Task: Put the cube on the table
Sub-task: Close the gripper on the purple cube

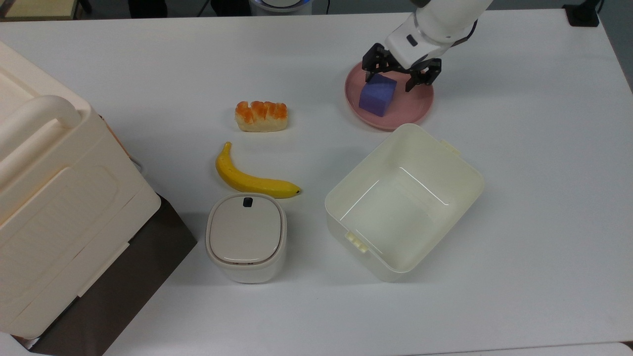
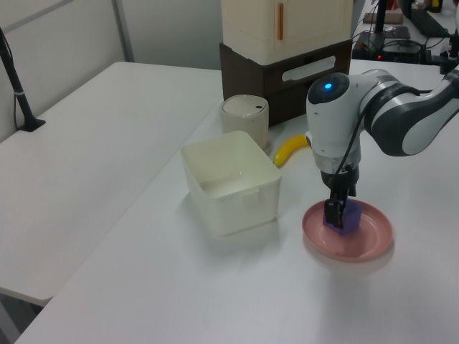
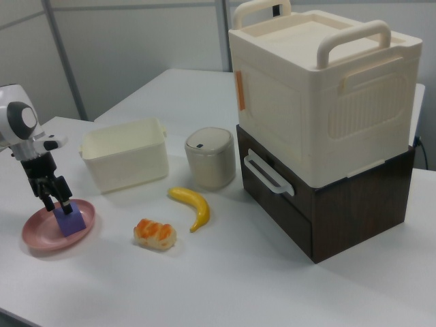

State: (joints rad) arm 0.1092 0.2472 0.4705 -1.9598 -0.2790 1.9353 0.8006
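Note:
The purple-blue cube (image 1: 377,95) rests on the round pink plate (image 1: 413,106), which sits on the white table (image 1: 534,163). My gripper (image 1: 392,79) hangs over the plate's far side, open, its black fingers spread to either side of the cube's far edge. In the left view the gripper (image 2: 335,213) stands low in front of the cube (image 2: 350,215) and hides part of it. In the right view the gripper (image 3: 56,198) is just above the cube (image 3: 70,220) on the plate (image 3: 41,235).
A cream open bin (image 1: 404,201) lies just in front of the plate. A bread piece (image 1: 261,116), a banana (image 1: 249,179) and a lidded round container (image 1: 246,236) sit at the top view's middle left. A large cream box on a brown base (image 1: 59,217) fills its left edge.

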